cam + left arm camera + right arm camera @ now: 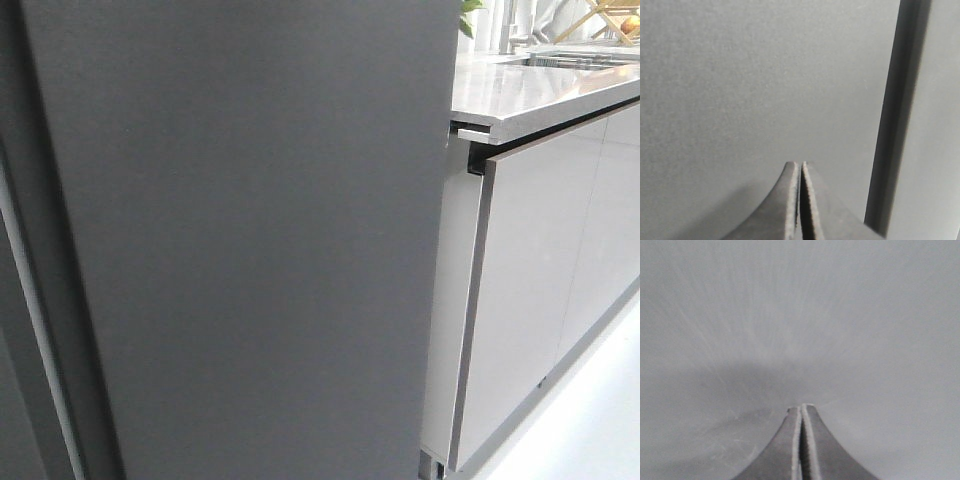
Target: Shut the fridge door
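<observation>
Across most of the front view stands the fridge door (250,240), a tall flat matte dark-grey panel with a fine grainy texture and a thin pale seal strip (35,310) at its left. Right of it sit glossy pale-grey cabinet fronts (530,290) under a polished surface (530,90). Both the left gripper (800,167) and right gripper (801,409) have their fingers pressed together, holding nothing, tips close against matte grey panel.

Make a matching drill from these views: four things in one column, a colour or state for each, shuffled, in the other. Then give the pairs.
Things:
1. fridge door
2. cabinet front
3. countertop
4. left end effector

Descriptions:
A. fingers pressed together, empty
B. matte dark grey, tall
C. glossy pale grey, upright
D. pale, reflective, horizontal

Pairs: 1-B, 2-C, 3-D, 4-A
</observation>
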`<act>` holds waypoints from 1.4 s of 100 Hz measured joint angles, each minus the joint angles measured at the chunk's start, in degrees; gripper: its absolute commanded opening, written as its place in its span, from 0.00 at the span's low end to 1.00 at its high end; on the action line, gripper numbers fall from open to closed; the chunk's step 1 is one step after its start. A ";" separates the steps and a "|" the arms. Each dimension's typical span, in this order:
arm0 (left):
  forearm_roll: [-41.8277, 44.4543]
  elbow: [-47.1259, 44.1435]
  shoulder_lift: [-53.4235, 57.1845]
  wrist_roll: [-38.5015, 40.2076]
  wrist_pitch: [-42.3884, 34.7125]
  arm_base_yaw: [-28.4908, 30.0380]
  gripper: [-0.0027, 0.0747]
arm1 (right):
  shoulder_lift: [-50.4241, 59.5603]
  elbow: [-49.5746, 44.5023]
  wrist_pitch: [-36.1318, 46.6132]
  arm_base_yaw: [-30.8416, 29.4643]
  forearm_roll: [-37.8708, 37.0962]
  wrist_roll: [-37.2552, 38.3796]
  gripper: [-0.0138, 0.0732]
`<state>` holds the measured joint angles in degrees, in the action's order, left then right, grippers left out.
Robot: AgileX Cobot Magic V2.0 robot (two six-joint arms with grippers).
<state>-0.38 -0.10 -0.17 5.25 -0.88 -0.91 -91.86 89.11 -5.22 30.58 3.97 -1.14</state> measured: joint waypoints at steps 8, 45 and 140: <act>0.00 0.00 0.00 0.00 0.00 0.00 0.01 | 3.37 -2.80 0.43 -1.37 -0.43 0.00 0.07; 0.00 0.00 0.00 0.00 0.00 0.00 0.01 | 21.00 -22.20 3.31 -8.05 -0.53 0.00 0.07; 0.00 0.00 0.00 0.00 0.00 0.00 0.01 | 75.74 -74.67 7.08 -29.87 -0.64 0.00 0.07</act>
<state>-0.38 -0.10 -0.17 5.25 -0.88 -0.91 -16.12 14.44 1.86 0.71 3.33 -1.14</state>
